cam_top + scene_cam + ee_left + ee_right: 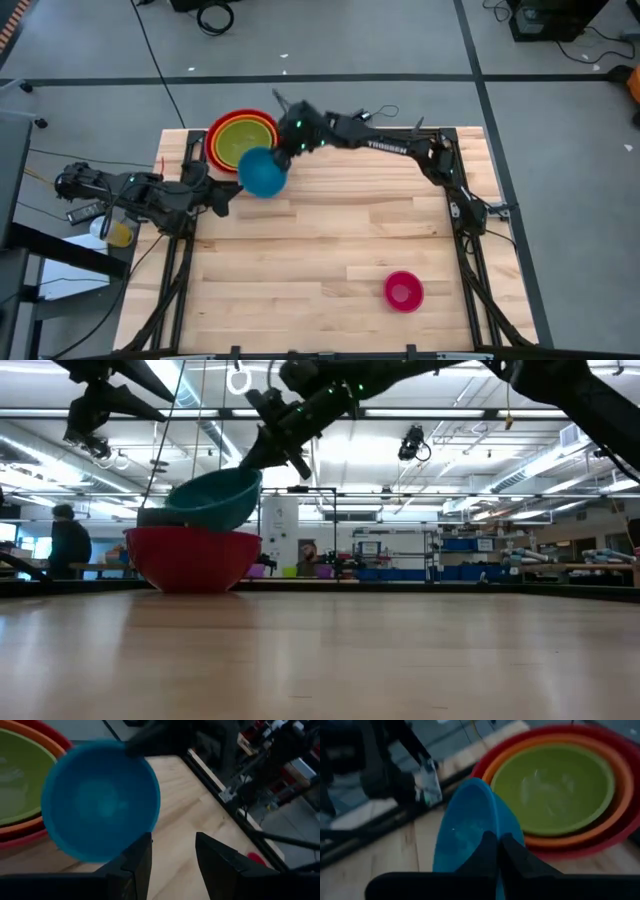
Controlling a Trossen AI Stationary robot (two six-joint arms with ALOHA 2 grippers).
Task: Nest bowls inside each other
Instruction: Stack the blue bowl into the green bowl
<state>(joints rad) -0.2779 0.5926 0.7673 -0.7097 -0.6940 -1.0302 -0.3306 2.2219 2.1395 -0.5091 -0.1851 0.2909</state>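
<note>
Now the right gripper (283, 152) pinches the rim of the blue bowl (263, 171), lifted and tilted just beside the red, orange and green stack (243, 138); the stack lies toward the table's far edge. The left gripper (222, 200) waits spread nearby.

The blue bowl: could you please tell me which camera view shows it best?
The left wrist view: the blue bowl shows nearly whole, its inside facing the camera. The high view shows it beside the stacked bowls. The low view shows it tilted above the red bowl. In the right wrist view the right gripper pinches its rim.
</note>
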